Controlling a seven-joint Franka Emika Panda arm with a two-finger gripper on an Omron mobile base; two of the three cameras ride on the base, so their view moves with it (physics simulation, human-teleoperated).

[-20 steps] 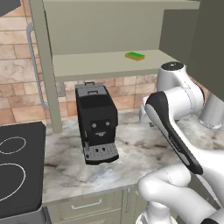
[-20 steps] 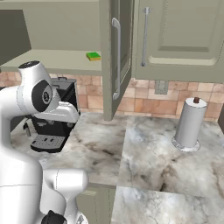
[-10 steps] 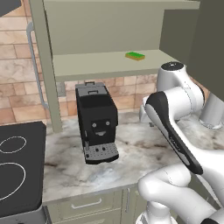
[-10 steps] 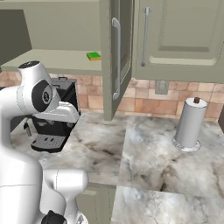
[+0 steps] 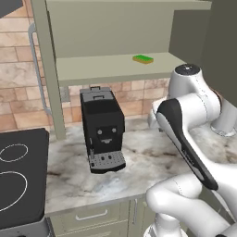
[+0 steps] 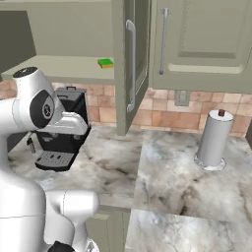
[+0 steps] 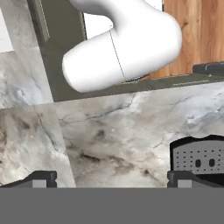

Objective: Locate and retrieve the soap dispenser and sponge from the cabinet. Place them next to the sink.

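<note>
One sponge (image 5: 143, 59), one coffee machine (image 5: 102, 130), one paper towel roll (image 6: 213, 140), one stovetop (image 5: 18, 178).

The cabinet (image 5: 115, 69) shelf lay open around the sponge (image 5: 143, 59); the coffee machine (image 5: 102, 129) crowded the countertop (image 5: 139, 157) below.

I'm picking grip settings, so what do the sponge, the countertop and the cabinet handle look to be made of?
The sponge: a soft foam look, matte green with a yellowish side; the render leaves its softness open.
The countertop: polished marble or a stone lookalike, pale with dark veining.
The cabinet handle: likely brushed metal, a silver bar with soft highlights.
</note>
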